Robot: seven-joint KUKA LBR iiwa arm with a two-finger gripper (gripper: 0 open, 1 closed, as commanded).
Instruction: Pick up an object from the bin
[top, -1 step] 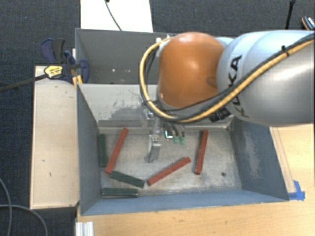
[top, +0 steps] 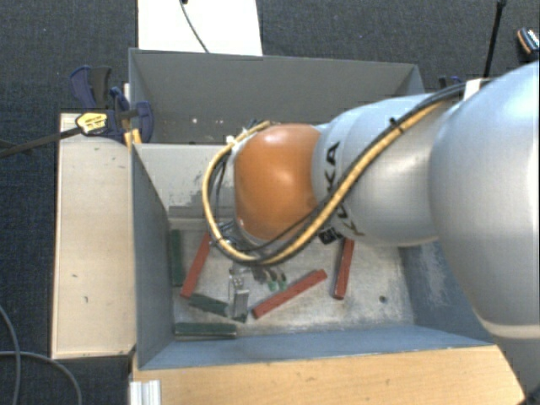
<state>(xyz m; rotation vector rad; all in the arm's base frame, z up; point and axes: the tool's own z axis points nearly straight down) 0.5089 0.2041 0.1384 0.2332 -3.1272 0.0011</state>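
My gripper (top: 240, 299) reaches down below the arm's orange cover to the bin floor, left of the middle. Its tip stands at the right end of a dark green stick (top: 207, 305) that lies slanted on the floor. A red stick (top: 289, 293) lies diagonally just to the right of the tip, with a small green piece (top: 277, 282) by its upper side. Another red stick (top: 196, 266) leans diagonally to the left of the gripper.
A third red stick (top: 342, 268) lies nearly upright at the right, partly under the arm. One dark green stick (top: 175, 256) lies along the left wall and another (top: 205, 330) along the front wall. The arm covers the bin's back and right.
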